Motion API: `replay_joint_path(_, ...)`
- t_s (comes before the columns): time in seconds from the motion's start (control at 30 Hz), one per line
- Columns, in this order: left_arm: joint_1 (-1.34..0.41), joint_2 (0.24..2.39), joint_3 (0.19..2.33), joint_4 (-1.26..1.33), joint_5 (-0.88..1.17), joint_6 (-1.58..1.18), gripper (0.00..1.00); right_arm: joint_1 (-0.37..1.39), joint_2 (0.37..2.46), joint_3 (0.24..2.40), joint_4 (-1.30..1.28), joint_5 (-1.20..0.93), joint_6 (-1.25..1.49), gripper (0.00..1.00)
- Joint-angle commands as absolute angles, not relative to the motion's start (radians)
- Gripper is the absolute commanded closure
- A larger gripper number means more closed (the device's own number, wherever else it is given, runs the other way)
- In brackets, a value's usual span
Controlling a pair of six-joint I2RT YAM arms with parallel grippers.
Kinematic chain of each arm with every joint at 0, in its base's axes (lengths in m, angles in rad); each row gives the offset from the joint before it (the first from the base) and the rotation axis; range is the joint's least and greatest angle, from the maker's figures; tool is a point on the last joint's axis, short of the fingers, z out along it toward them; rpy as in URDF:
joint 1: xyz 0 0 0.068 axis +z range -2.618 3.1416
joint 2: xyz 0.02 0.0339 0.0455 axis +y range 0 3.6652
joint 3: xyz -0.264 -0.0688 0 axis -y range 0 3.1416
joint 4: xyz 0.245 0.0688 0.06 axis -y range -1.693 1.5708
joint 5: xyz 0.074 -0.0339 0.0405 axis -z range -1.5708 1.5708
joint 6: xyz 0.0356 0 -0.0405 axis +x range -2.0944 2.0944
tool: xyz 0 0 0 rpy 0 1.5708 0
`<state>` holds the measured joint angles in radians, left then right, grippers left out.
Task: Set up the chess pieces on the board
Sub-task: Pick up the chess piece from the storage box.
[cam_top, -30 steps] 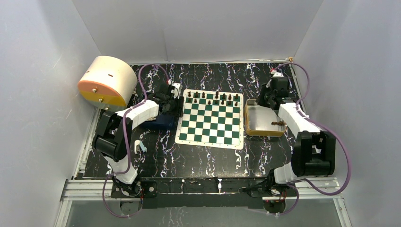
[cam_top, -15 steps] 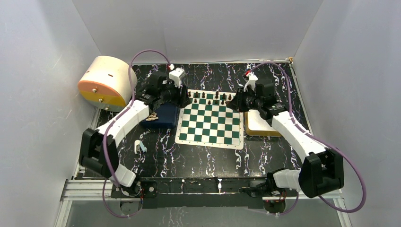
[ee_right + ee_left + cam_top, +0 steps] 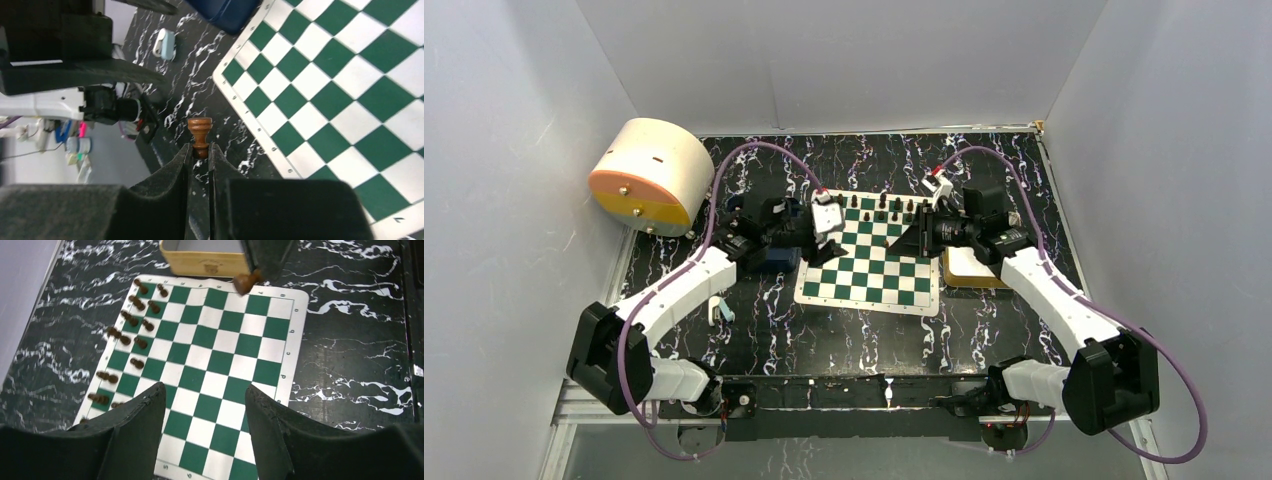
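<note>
Right gripper [image 3: 201, 148] pinched tight on one brown chess piece [image 3: 200, 130], above middle of board. Left gripper [image 3: 204, 390] parted, empty, opposite over left side. Other chess pieces [image 3: 132, 330] ranked along far rows.

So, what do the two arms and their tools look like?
The left arm and the right arm have white shells with black joints. Each carries a looping purple cable. The left tool and the right tool have matte black fingers with a rough surface.
</note>
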<state>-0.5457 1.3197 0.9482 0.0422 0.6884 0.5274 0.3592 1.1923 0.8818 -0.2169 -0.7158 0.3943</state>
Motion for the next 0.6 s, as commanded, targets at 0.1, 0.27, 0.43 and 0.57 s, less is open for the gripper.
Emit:
replay_joint_path(0.1, -0.634, 1.312, 0.978, 0.006, 0.705, 0.718, 0.43, 0.402, 1.241, 0.908, -0.246, -0.83, 0.448, 0.84)
replay_joint_path(0.27, -0.664, 1.296, 0.968, -0.024, 0.707, 0.767, 0.4, 0.461, 1.308, 0.942, -0.271, -0.837, 0.465, 0.84)
replay_joint_path(0.43, -0.675, 1.299, 0.987, -0.106, 0.729, 0.827, 0.42, 0.506, 1.35, 0.971, -0.251, -0.832, 0.494, 0.83)
replay_joint_path(0.57, -0.685, 1.297, 0.986, -0.185, 0.74, 0.883, 0.42, 0.525, 1.362, 0.988, -0.217, -0.823, 0.525, 0.83)
